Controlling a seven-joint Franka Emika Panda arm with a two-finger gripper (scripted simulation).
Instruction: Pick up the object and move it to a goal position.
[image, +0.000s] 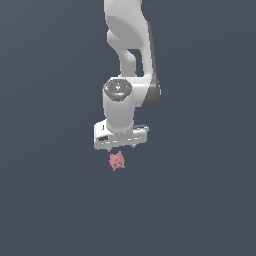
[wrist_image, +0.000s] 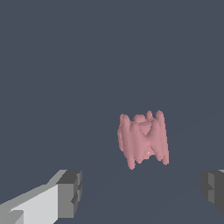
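The object is a tiny pink knobbly lump (image: 117, 161) lying on the dark grey floor, just below the white gripper's body in the exterior view. In the wrist view the pink lump (wrist_image: 143, 139) shows large, with ridges and small protrusions. My gripper (image: 121, 147) hangs above it, pointing down. In the wrist view the gripper (wrist_image: 142, 192) is open: one grey pad (wrist_image: 70, 194) and the other pad (wrist_image: 213, 187) stand far apart, with the lump beyond the gap between them and touching neither. The fingers are mostly hidden under the hand in the exterior view.
The white arm (image: 131, 45) rises from the gripper to the top edge of the exterior view. The floor (image: 50, 200) is a plain dark grey surface all around.
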